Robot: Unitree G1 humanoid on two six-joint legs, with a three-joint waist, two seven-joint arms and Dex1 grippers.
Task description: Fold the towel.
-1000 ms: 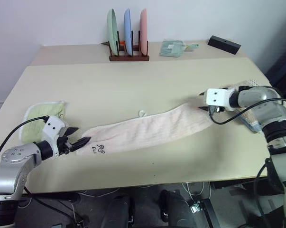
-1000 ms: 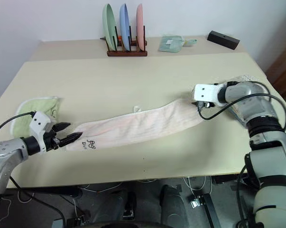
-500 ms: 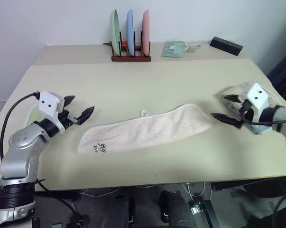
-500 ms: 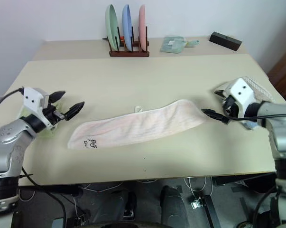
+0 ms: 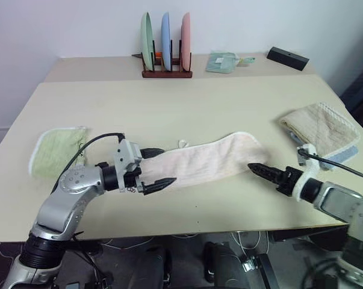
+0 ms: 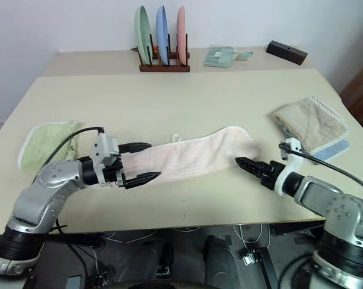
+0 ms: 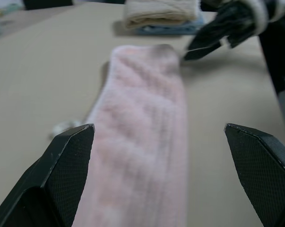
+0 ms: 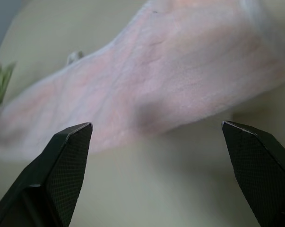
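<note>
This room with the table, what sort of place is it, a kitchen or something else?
Probably a lab or test room set up like a home, not a real kitchen: a plain table against a bare wall, a rack of plates, the towel laid out, and loose cables on the floor beneath.

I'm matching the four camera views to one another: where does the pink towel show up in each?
Left eye view: pink towel lies mid-table between both arms.
Right eye view: same strip, center.
Left wrist view: runs away between the open fingers.
Right wrist view: upper part.
Shared landmark: white hang loop on its far edge.
</note>
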